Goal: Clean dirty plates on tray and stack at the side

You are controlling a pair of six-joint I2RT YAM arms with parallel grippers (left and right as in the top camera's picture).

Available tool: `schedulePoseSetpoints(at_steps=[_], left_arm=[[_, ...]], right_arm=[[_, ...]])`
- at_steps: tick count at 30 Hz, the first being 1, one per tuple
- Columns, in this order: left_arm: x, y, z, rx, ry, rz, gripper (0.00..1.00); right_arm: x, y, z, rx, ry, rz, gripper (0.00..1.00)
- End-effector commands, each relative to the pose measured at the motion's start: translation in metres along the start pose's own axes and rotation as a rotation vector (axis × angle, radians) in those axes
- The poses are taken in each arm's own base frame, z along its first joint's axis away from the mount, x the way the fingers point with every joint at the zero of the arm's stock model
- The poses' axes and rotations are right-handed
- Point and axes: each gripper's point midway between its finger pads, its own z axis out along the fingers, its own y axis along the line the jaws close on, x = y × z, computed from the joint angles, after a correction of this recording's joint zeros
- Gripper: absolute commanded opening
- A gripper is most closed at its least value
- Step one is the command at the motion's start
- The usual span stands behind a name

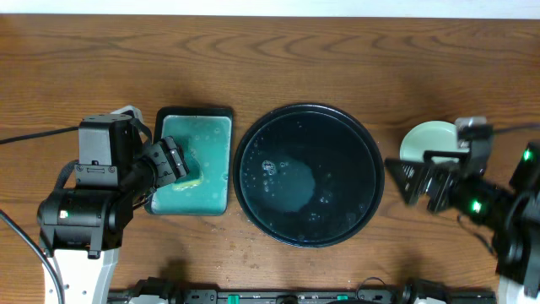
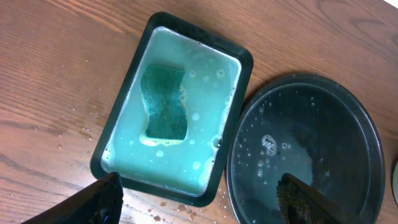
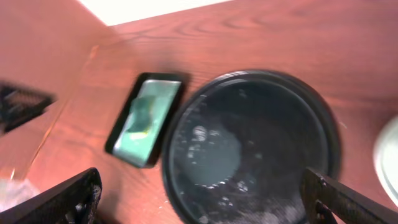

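**Q:** What is laid out here?

**A:** A wooden table [image 1: 354, 59] is shown from above. At its centre a large round black tray [image 1: 308, 106] is set, glossy and wet, with a thin pool of water and a few bubbles in it.

**Q:** Where are the plates found?

**A:** The plates [image 1: 424, 139] are seen to the right of the round black tray, off it and apart from its rim, resting on the wood. A pale mint-green round face is shown on top. How many lie beneath it cannot be told, and the near edge is covered by the right arm.

**Q:** How are the right fingers held?

**A:** The right gripper [image 1: 411, 181] is held high, just in front of the plates and pointed toward the round black tray. Its fingers are spread wide and nothing is grasped between them. In the blurred wrist view only tray and wood are framed there.

**Q:** And the left side?

**A:** The left gripper [image 1: 175, 160] is held over a smaller rectangular tray [image 1: 196, 111], which is set just left of the round one. Teal soapy water fills it, and a green sponge [image 2: 165, 102] lies in it. The left fingers are parted and released, and nothing is gripped. The sponge is seen below, apart from them.
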Motion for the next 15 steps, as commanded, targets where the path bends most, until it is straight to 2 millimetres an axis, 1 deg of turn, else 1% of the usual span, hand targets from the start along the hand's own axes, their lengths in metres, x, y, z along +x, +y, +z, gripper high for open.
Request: schedulePoseSetpoints(at_steps=[1, 5, 7, 9, 12, 15], left_arm=[[-0.004, -0.001, -0.004, 0.005, -0.012, 0.004, 0.80], [-0.004, -0.001, -0.004, 0.005, -0.012, 0.004, 0.80], [-0.004, -0.001, -0.004, 0.005, -0.012, 0.004, 0.80], [-0.004, -0.001, -0.004, 0.005, -0.012, 0.004, 0.80], [-0.004, -0.001, -0.004, 0.005, -0.012, 0.004, 0.80], [-0.004, -0.001, -0.004, 0.005, -0.012, 0.004, 0.80]], right_arm=[[0.007, 0.037, -0.016, -0.086, -0.045, -0.131, 0.99], [0.014, 0.048, -0.024, -0.102, -0.059, -0.167, 0.99], [0.020, 0.044, -0.023, -0.073, -0.033, -0.152, 0.99], [0.024, 0.035, -0.021, -0.015, -0.014, -0.177, 0.99], [0.019, 0.025, -0.014, 0.065, -0.025, -0.255, 0.99], [0.011, 0.016, -0.002, 0.128, -0.069, -0.355, 0.99]])
